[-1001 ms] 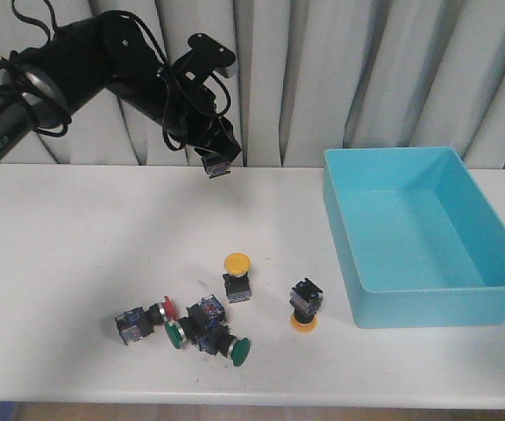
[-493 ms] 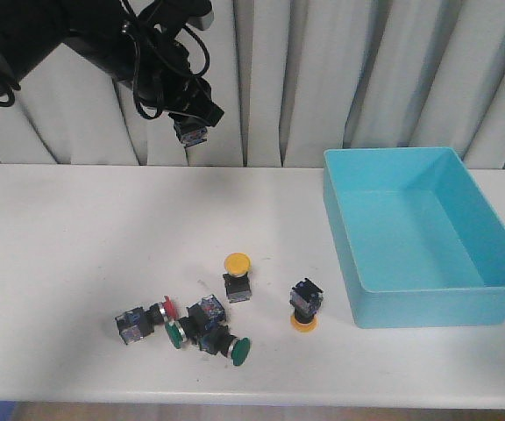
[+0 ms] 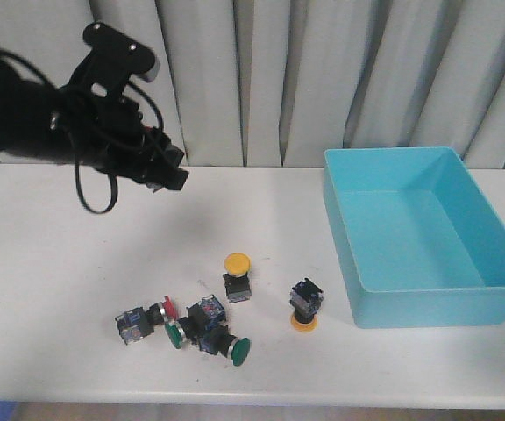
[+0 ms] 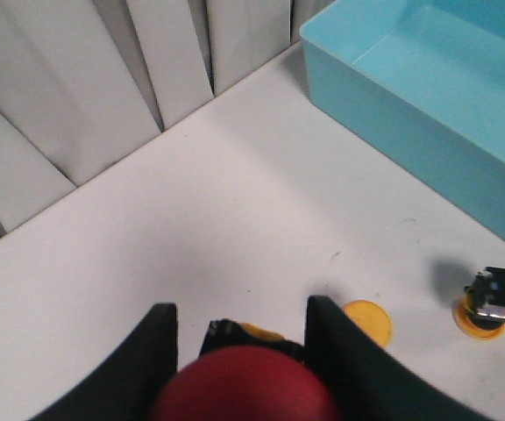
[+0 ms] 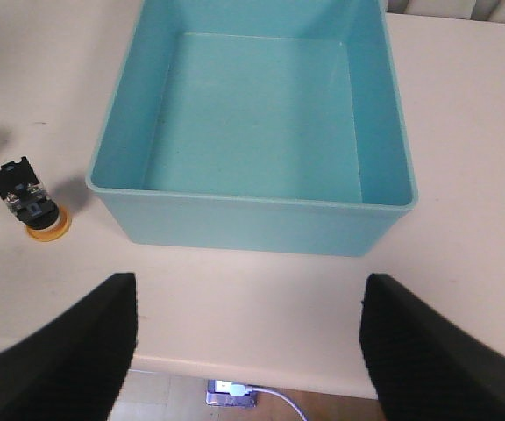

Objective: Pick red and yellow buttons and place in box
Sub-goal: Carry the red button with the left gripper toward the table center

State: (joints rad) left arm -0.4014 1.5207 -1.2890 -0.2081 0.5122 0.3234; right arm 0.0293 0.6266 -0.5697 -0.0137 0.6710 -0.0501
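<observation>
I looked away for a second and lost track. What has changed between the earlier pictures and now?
The left end effector, shut on a red button, swung left, away from the box, and ended a little higher over the table's left side. The buttons on the table, the box and the right end effector stayed put.

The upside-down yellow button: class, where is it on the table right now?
In the front view, the upside-down yellow button rests on its cap near the table's front, between the upright yellow button on its left and the blue box on its right.
</observation>
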